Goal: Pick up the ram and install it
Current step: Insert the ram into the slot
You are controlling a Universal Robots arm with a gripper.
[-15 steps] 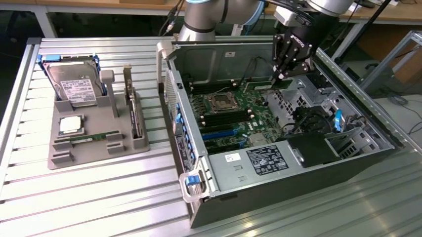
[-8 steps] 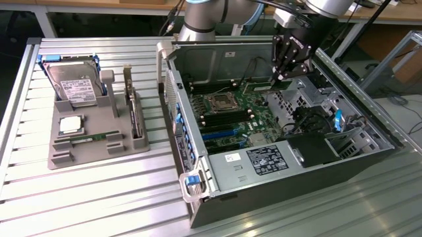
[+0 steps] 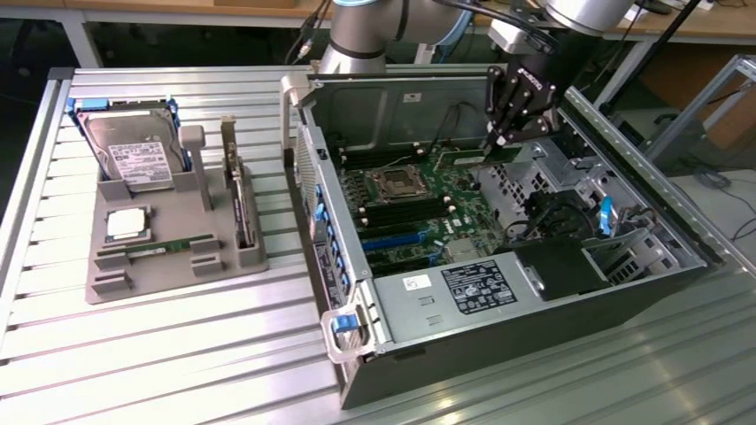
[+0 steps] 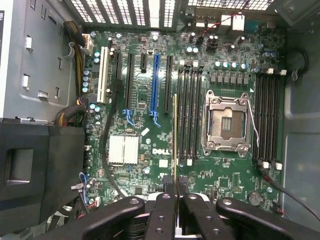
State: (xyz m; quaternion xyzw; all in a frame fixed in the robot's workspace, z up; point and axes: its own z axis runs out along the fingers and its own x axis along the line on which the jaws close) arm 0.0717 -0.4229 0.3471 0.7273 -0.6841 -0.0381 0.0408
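Exterior view's left to right: grey fixture tray (image 3: 189,211) carrying hard drive (image 3: 140,158); open computer case (image 3: 378,111); gripper (image 3: 511,142) clamped on the ram (image 3: 470,158), held on edge inside the case over motherboard (image 3: 413,220) memory slots (image 4: 190,115).

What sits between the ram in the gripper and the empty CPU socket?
In the wrist view, a bank of empty black memory slots lies between the ram and the CPU socket.
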